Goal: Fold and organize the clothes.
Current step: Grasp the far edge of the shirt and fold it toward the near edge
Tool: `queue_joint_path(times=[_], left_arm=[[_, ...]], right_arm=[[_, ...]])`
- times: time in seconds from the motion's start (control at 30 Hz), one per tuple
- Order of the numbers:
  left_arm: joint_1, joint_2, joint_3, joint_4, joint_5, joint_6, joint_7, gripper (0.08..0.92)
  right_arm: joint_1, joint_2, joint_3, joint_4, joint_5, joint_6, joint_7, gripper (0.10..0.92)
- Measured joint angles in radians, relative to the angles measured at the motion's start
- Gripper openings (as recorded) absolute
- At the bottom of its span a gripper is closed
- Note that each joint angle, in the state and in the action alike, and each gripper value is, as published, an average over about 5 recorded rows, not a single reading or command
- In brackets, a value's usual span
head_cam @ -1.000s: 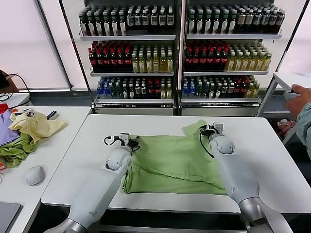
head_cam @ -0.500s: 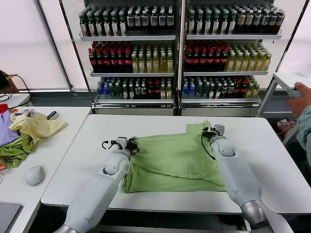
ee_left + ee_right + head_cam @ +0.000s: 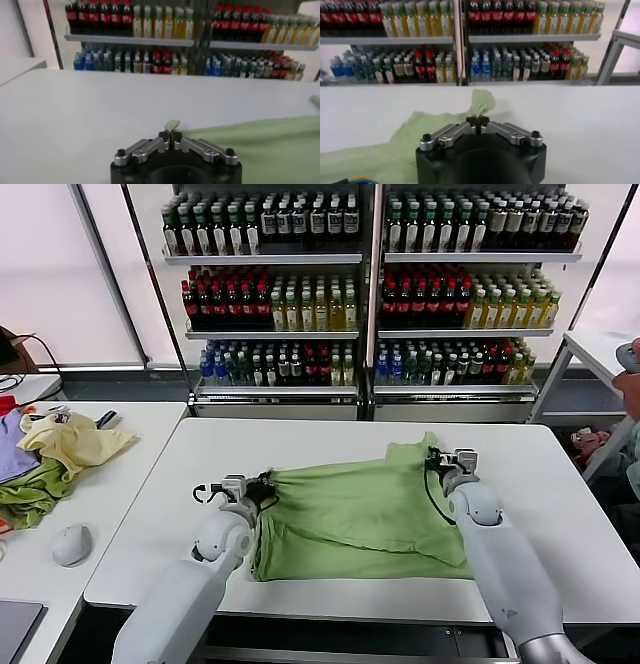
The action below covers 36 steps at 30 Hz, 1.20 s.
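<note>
From my seat the shirt lies spread across the middle of the white table, bunched and partly doubled over along its near edge. I read it as light, soft and limp: it will sag and drag wherever it is not supported, and a loose layer could slip out of a shallow pinch. The cloth is not fragile, so a firm nip at an edge or corner should be safe.

My left gripper is at the shirt's far left corner, fingers pressed together on a small tab of green cloth, which the left wrist view shows poking up between the tips. My right gripper is at the far right corner, likewise clamped on a fold of cloth standing up just ahead of it. Two corner holds like these should let me lift the far edge evenly; I judge that uneven travel would twist it.

Off to the left, other garments sit heaped on a side table. Beyond, shelves of bottles fill the background.
</note>
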State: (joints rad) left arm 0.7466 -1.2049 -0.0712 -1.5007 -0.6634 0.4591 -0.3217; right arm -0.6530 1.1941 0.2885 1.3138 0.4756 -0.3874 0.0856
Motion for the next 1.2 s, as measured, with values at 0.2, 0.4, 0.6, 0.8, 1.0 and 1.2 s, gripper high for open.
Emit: queue_joint_path(times=[0.2, 0.4, 0.6, 0.8, 1.0, 1.2], left_arm=[[0.057, 0.03, -0.02, -0.1, -0.01, -0.001, -0.001, 0.094], [0.129, 0.063, -0.037, -0.204, -0.005, 0.003, -0.001, 0.094], [0.204, 0.096, -0.035, -0.276, 0.013, 0.01, 0.003, 0.094], [0.262, 0.122, -0.026, -0.31, 0.049, 0.021, 0.01, 0.094], [0.303, 0.137, -0.024, -0.327, 0.099, 0.037, 0.022, 0.105], [0.336, 0.133, -0.032, -0.351, 0.155, 0.041, 0.024, 0.251]], right_arm=[[-0.102, -0.028, 0.039, 0.155, -0.001, 0.003, 0.007, 0.119], [-0.233, -0.033, 0.09, 0.306, -0.019, 0.003, 0.017, 0.119], [-0.366, -0.027, 0.152, 0.422, -0.042, 0.003, 0.027, 0.119], [-0.462, -0.013, 0.195, 0.478, -0.064, -0.006, 0.039, 0.119], [-0.506, 0.002, 0.207, 0.496, -0.089, -0.032, 0.054, 0.149], [-0.542, 0.01, 0.216, 0.518, -0.113, -0.042, 0.058, 0.313]])
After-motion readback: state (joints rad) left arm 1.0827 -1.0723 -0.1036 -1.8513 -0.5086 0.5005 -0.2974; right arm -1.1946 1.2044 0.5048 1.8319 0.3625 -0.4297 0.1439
